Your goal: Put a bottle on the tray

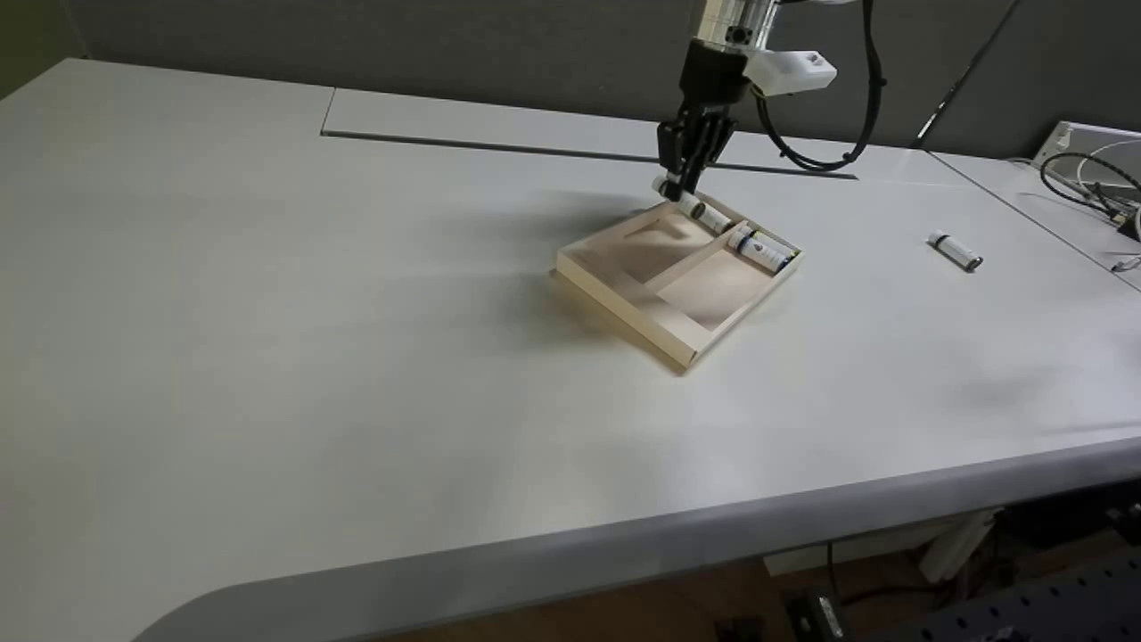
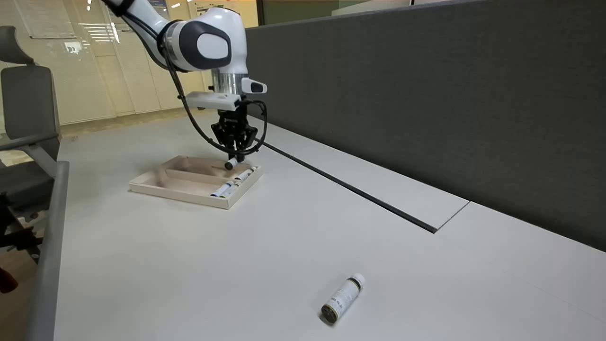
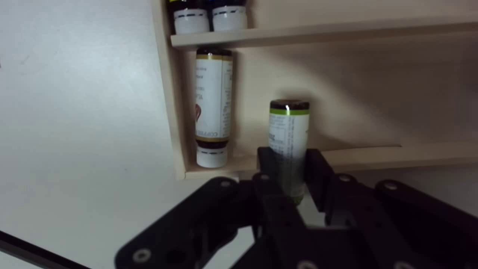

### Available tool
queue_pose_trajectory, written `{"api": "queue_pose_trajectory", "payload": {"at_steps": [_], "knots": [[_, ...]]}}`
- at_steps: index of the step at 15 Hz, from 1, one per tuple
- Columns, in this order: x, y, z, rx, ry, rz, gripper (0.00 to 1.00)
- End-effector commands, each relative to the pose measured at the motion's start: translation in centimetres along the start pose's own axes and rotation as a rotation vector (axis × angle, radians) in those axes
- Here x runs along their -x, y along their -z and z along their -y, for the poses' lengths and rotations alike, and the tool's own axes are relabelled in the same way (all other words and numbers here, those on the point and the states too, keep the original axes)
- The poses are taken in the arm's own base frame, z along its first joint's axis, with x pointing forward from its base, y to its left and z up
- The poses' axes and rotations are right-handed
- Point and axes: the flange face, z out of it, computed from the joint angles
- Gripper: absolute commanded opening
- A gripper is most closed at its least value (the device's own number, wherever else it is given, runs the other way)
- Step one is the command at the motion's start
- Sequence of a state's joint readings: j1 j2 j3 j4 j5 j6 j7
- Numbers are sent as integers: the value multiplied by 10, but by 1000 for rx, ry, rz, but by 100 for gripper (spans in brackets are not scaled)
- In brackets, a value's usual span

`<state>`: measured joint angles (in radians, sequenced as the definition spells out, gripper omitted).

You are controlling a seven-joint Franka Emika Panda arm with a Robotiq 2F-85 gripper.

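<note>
My gripper (image 1: 685, 178) is shut on a small white-labelled bottle (image 3: 289, 129) with a green band and dark end. The gripper also shows in an exterior view (image 2: 236, 154), with the held bottle's dark end (image 2: 231, 164) pointing out. In the wrist view the fingers grip the bottle's lower part in the picture. The bottle hangs over the edge of the pale wooden tray (image 1: 624, 310), partly above one compartment. Whether it touches the tray is unclear. The tray also shows in an exterior view (image 2: 180, 195). The held bottle's other end is partly hidden by the fingers in the wrist view.
One bottle (image 3: 211, 101) lies along the rim in the same compartment. Two bottles (image 3: 229, 18) lie side by side beyond the divider (image 3: 321, 34). Another bottle (image 2: 343, 299) lies on the table away from the tray. A grey partition (image 2: 402, 94) stands behind the table.
</note>
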<state>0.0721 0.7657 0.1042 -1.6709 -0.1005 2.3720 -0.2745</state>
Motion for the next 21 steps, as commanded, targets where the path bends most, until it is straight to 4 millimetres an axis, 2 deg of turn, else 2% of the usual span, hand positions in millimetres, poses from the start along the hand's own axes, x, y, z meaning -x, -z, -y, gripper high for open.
{"api": "queue_pose_trajectory", "payload": {"at_steps": [1, 13, 21], "knots": [[5, 6, 3, -9, 3, 6, 7], [28, 12, -7, -11, -25, 8, 7], [32, -1, -17, -15, -45, 29, 7]]}}
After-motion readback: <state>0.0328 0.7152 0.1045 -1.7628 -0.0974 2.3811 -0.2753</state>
